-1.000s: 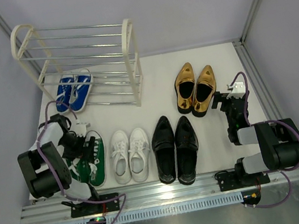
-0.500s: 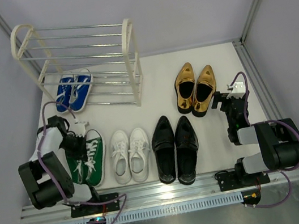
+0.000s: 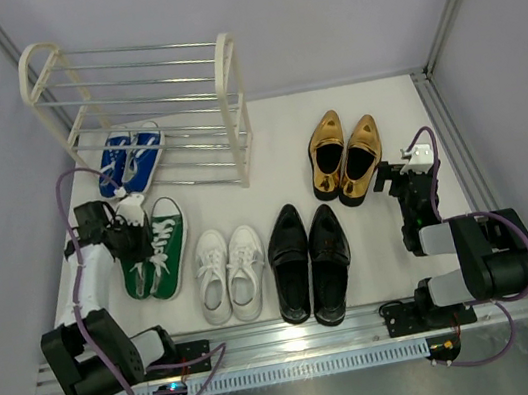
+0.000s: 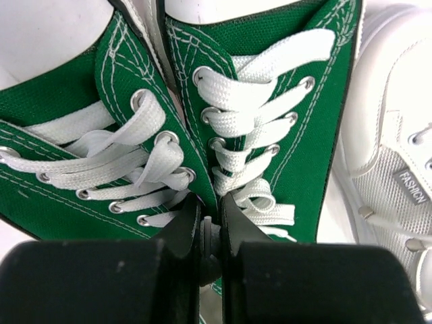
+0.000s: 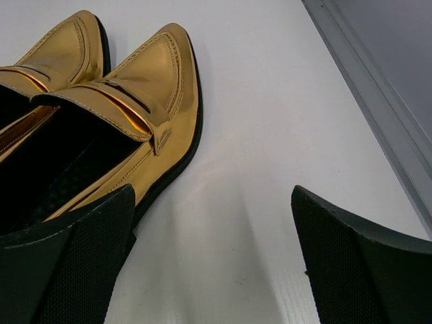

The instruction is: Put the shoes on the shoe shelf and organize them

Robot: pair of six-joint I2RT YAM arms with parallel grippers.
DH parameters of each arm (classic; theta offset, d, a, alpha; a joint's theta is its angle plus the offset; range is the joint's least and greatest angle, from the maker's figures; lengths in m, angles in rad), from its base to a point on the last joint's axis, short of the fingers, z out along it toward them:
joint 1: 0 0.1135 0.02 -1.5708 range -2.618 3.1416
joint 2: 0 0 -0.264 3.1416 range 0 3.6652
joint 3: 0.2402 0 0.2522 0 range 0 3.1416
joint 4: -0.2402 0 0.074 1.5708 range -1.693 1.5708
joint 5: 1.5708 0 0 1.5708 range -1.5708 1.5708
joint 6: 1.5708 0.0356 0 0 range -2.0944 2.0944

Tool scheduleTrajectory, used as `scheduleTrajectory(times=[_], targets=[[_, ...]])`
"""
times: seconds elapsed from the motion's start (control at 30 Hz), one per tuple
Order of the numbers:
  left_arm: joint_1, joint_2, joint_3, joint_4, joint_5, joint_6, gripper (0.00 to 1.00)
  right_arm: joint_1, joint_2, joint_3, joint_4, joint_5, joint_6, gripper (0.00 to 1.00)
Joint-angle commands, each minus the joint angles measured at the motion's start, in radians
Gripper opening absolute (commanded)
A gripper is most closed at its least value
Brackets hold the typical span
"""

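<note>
The green sneakers [image 3: 159,252] with white laces sit side by side on the left, toes toward the shoe shelf [image 3: 225,80]. My left gripper [image 3: 133,236] is shut on their two touching inner sides at the tongue end, and in the left wrist view the left gripper [image 4: 209,204] pinches the green sneakers [image 4: 283,101] between its black fingers. A blue pair [image 3: 132,159] rests on the shelf's lowest tier. My right gripper [image 3: 399,178] stands open beside the gold shoes [image 3: 345,155]; in the right wrist view nothing lies between the right gripper [image 5: 212,226] fingers, with the gold shoes [image 5: 145,88] to their left.
White sneakers [image 3: 229,272] and black loafers [image 3: 310,263] stand in a row near the front edge. A white sneaker [image 4: 398,155] lies right of the green pair. A metal rail [image 3: 460,155] borders the table's right side. Walls close in at the left, back and right.
My left gripper has closed on the green sneakers and carried them away from the arm bases toward the shelf. The right arm has not moved.
</note>
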Motion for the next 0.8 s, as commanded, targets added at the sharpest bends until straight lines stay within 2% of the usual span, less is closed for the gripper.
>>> scheduleTrajectory(times=[0.0, 0.27, 0.77], targets=[[-0.023, -0.016, 0.034, 0.232, 0.12, -0.068, 0.0, 0.001, -0.007, 0.006, 0.076, -0.002, -0.006, 0.97], [-0.108, 0.042, 0.08, 0.286, 0.16, -0.053, 0.0, 0.001, -0.007, 0.005, 0.076, -0.002, -0.006, 0.97], [-0.256, 0.389, 0.457, 0.32, 0.048, -0.113, 0.0, 0.001, -0.008, 0.006, 0.076, -0.002, -0.007, 0.97]])
